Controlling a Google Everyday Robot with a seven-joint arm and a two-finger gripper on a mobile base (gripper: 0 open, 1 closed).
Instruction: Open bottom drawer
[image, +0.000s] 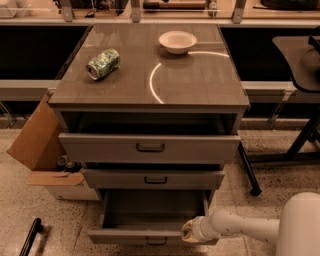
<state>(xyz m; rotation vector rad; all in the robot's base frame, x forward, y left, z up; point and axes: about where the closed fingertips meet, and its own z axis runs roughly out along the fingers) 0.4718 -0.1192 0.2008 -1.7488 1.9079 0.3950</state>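
The grey cabinet (150, 100) has three drawers. The bottom drawer (150, 220) is pulled well out, its empty inside showing, its slim front at the lower edge of the view with a small dark loop handle (156, 241). My gripper (189, 232) is at the right part of that drawer's front, at its top edge, on the end of my white arm (240, 227) that comes in from the lower right. The middle drawer (155, 178) and the top drawer (150, 148) each stand slightly out.
A green can (103, 63) lies on its side and a white bowl (177, 41) stands on the cabinet top. A cardboard box (42, 150) sits on the floor at the left. A dark table leg (248, 170) stands at the right. A black bar (30, 237) lies at the lower left.
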